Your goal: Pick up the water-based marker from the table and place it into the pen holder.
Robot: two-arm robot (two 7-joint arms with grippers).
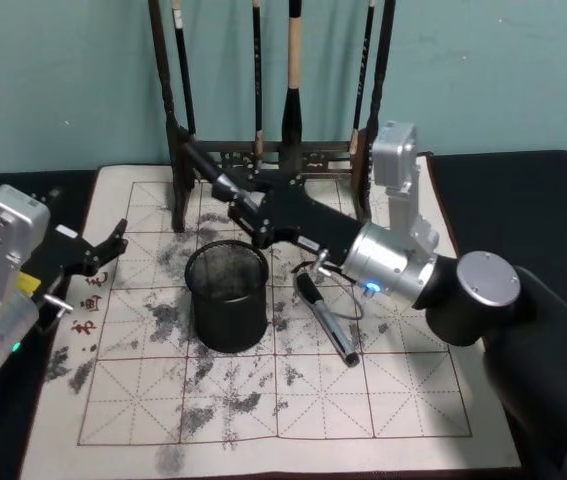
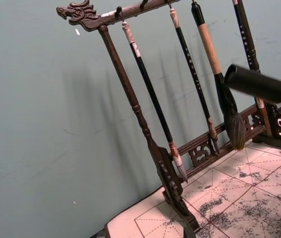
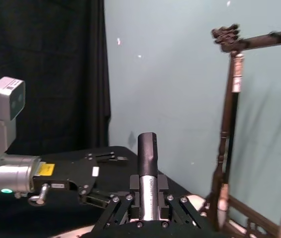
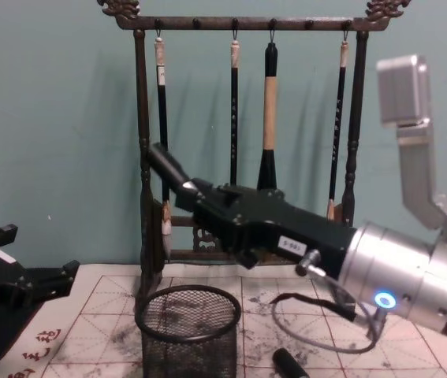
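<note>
My right gripper (image 1: pixel 240 197) is shut on a black water-based marker (image 1: pixel 211 172) with a silver band. It holds the marker tilted in the air, above and just behind the pen holder (image 1: pixel 227 297), a round black mesh cup standing on the mat. From the chest, the marker (image 4: pixel 168 168) points up and left out of the right gripper (image 4: pixel 199 197), well above the pen holder (image 4: pixel 189 329). The right wrist view shows the marker (image 3: pixel 147 158) clamped between the fingers (image 3: pixel 126 204). My left gripper (image 1: pixel 103 250) rests open at the mat's left edge.
A second dark marker (image 1: pixel 325 318) lies on the ink-stained grid mat (image 1: pixel 363 400) right of the cup. The tall wooden brush rack (image 1: pixel 263 150) with hanging brushes (image 4: pixel 270 102) stands close behind my right gripper. A thin cable (image 1: pixel 338 290) loops under the right wrist.
</note>
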